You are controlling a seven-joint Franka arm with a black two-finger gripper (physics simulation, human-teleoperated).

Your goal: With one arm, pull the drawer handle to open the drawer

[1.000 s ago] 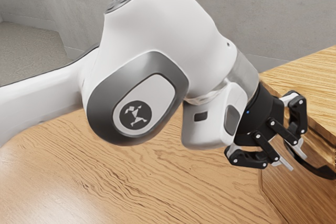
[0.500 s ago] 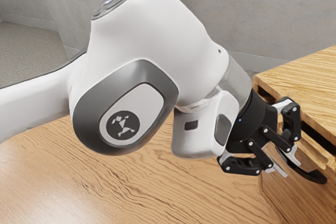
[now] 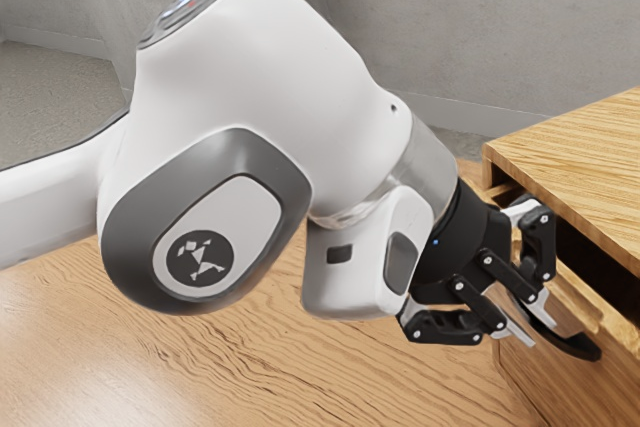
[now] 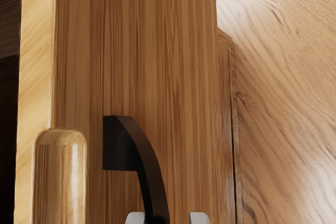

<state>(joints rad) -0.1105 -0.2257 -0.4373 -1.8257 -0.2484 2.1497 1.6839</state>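
Observation:
A wooden drawer [image 3: 545, 379] stands partly pulled out of a wooden cabinet [image 3: 580, 157], with a dark gap [image 3: 597, 265] under the cabinet top. The drawer's black curved handle [image 3: 578, 347] sticks out of its front. My black gripper [image 3: 532, 319] reaches in from the exterior view's left and is shut on the handle, one finger on each side of the bar. In the wrist view the drawer front [image 4: 157, 51] is close, and the handle [image 4: 137, 156] runs down between my two silver fingertips [image 4: 135, 217].
The cabinet stands on a wooden surface [image 3: 200, 367] that spreads out to the exterior view's left, also visible beside the drawer [image 4: 283, 103]. My bulky white arm [image 3: 260, 147] hangs over it. Grey walls [image 3: 500, 17] rise behind.
My arm has drawn back toward the exterior view's left with the handle in the gripper. The drawer has slid out with it, and the dark gap under the cabinet top has widened.

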